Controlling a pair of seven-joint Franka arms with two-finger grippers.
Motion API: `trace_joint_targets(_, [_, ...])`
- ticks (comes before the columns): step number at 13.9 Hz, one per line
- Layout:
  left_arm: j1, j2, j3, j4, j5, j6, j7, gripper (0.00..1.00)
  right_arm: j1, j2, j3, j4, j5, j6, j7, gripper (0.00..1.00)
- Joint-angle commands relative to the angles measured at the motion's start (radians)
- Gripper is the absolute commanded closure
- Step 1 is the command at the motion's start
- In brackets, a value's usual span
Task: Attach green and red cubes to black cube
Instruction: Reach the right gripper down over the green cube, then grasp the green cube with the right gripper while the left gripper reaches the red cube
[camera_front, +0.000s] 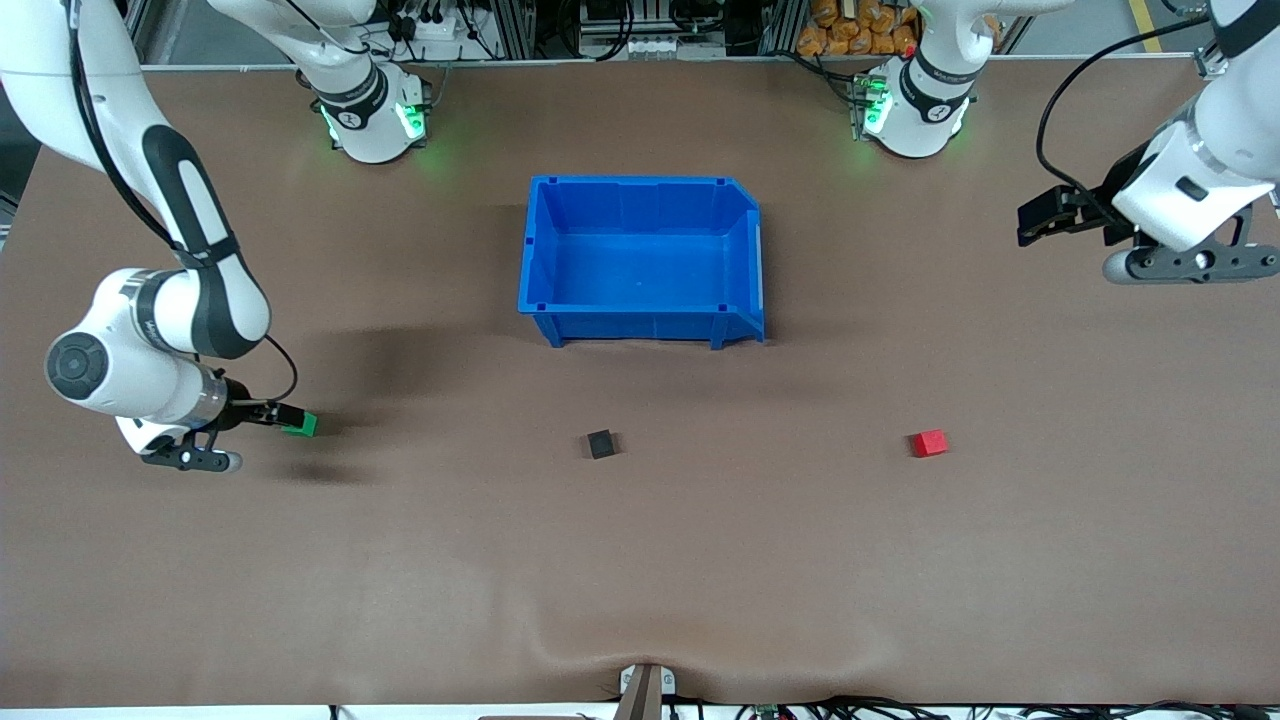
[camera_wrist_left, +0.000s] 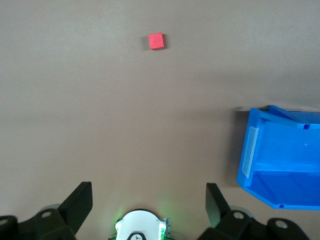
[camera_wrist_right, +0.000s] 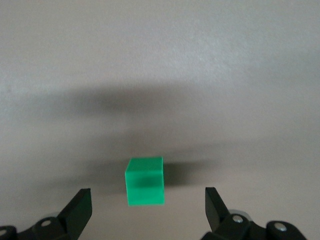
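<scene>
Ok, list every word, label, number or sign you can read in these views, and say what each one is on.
No text reads clearly in any view.
Blue bin: a pale label on its side wall in the left wrist view, nothing legible.
Arm bases: small round marks, too small to read.
Green cube, black cube, red cube: plain, unmarked.

blue bin (camera_front: 545, 250) | upright | on brown table (camera_front: 640, 560)
</scene>
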Motion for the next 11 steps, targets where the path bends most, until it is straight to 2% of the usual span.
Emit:
trace_joint_targets(1, [0.008, 0.009, -0.009, -0.002, 0.017, 0.013, -0.020, 0.00, 0.013, 0.031, 0.002, -0.023, -0.019, 0.052, 0.057, 0.00])
trace_joint_targets(5, [0.007, 0.009, -0.010, -0.021, 0.017, 0.030, -0.057, 0.00, 0.022, 0.054, 0.002, -0.032, -0.021, 0.069, 0.063, 0.00])
trace_joint_targets(8, [0.001, 0.007, -0.012, -0.086, 0.016, 0.070, -0.125, 0.00, 0.024, 0.057, 0.002, -0.041, -0.021, 0.064, 0.063, 0.00])
trace_joint_targets(11, [-0.001, 0.006, -0.015, -0.201, 0.004, 0.179, -0.244, 0.00, 0.022, 0.057, 0.002, -0.042, -0.021, 0.064, 0.063, 0.00])
